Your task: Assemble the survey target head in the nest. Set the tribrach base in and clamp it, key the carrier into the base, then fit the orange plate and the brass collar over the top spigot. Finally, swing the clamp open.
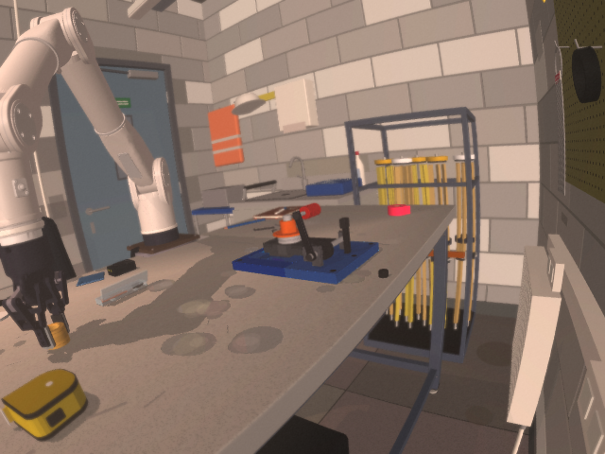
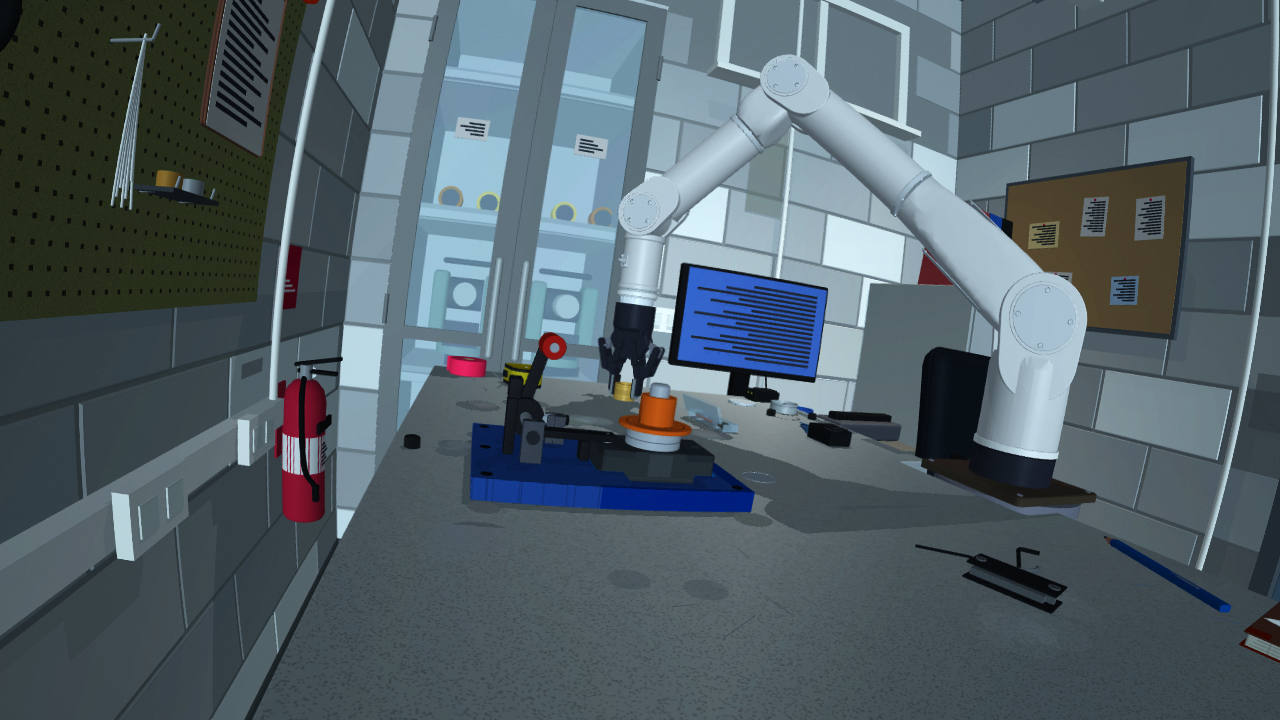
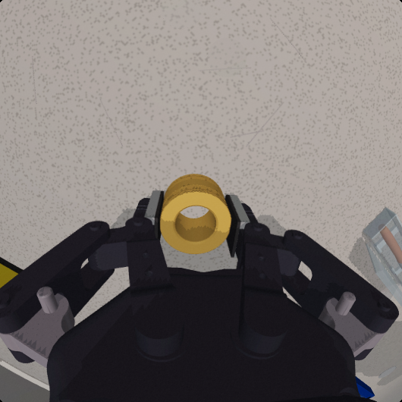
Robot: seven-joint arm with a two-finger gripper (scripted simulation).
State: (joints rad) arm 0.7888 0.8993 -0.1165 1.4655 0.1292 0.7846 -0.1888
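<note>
The brass collar [image 3: 195,219], a short gold ring with an open bore, is held in my gripper [image 3: 194,223] down at the bench top, far from the fixture. From the side the collar [image 1: 59,335] shows at my fingertips [image 1: 48,332]. Across the bench the blue nest plate [image 1: 307,261] carries the dark tribrach base [image 2: 653,460], with the orange plate [image 2: 656,423] stacked on it and a grey spigot [image 2: 661,390] standing out of the top. The clamp lever [image 1: 302,230] with its red knob [image 1: 310,211] stands raised beside the stack.
A yellow case [image 1: 45,402] sits on the bench close beside my gripper. A clear holder [image 3: 385,242] lies to my right. Small tools [image 1: 121,286] lie between me and the nest, a black knob [image 1: 383,273] near the bench edge, and a pink tape roll [image 1: 399,210] beyond.
</note>
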